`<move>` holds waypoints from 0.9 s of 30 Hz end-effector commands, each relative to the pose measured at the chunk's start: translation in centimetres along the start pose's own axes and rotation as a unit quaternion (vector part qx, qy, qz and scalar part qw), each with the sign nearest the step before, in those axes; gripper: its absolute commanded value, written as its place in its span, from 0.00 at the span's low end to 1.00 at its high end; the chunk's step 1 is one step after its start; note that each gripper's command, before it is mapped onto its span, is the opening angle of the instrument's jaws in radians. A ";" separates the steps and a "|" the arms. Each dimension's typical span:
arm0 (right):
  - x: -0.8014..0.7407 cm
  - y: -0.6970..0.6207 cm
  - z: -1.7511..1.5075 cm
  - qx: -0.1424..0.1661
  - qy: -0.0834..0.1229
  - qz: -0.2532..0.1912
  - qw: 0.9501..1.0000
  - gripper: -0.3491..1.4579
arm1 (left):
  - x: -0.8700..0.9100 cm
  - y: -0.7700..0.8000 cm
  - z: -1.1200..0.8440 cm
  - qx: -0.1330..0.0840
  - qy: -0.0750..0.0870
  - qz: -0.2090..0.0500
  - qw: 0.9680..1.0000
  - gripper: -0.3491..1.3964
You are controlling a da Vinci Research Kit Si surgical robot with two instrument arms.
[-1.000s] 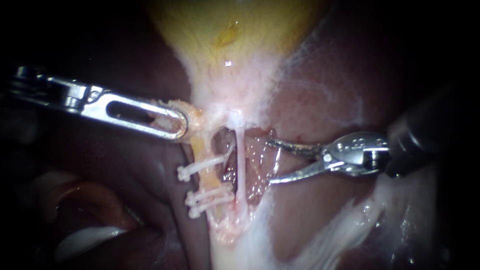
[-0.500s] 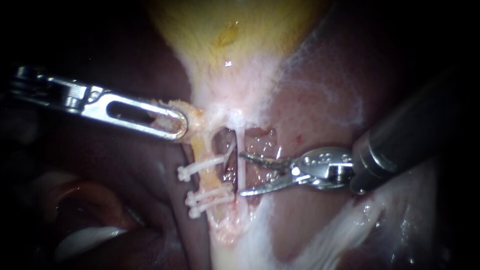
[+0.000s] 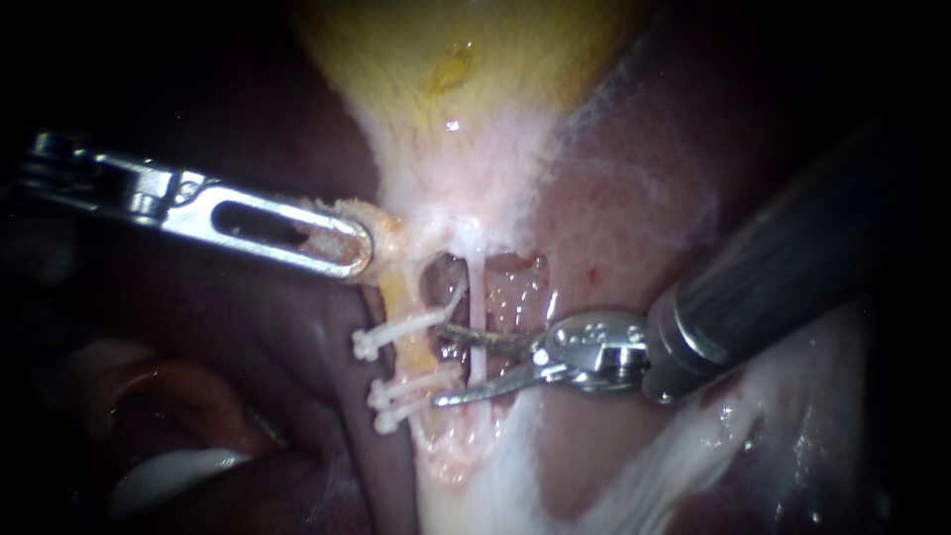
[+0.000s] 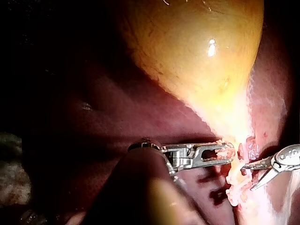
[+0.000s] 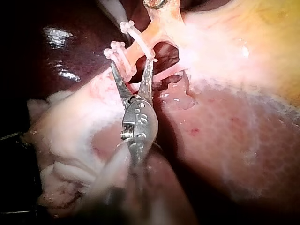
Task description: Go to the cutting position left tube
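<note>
My left instrument (image 3: 342,246) holds the orange tissue at the neck of the yellow gallbladder (image 3: 466,59), its slotted jaws shut on it. Below it runs the yellowish left tube (image 3: 417,354), with one white clip (image 3: 394,335) above and two clips (image 3: 411,396) below. My right instrument (image 3: 439,365) comes in from the right with its thin blades open. They straddle the thin white right tube (image 3: 476,287), and their tips reach the left tube between the clips. In the right wrist view the open blades (image 5: 132,65) end just short of the clipped tube (image 5: 140,49).
Dark red liver (image 3: 614,198) lies around the opened window behind the tubes. Pale fatty tissue (image 3: 674,456) spreads under the right shaft. A pale and orange fold (image 3: 178,396) lies under the left instrument. The left wrist view shows both tips (image 4: 224,153) close together.
My right instrument has moved left across the window, its open blades passing over the thin white tube to the left tube. The left instrument has held still.
</note>
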 end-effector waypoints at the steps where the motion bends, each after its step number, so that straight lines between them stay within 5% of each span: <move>1: 0.00 0.01 0.02 0.001 0.000 0.000 1.000 0.98 | 0.00 0.00 0.00 0.000 0.000 0.000 1.000 0.00; 9: 0.05 0.06 0.14 0.010 -0.001 0.004 1.000 0.98 | 0.00 -0.01 0.01 0.000 0.000 0.000 1.000 0.00; 27: 0.23 0.22 0.48 0.052 0.036 0.036 0.997 0.98 | 0.00 0.00 0.04 -0.001 -0.001 0.000 1.000 0.00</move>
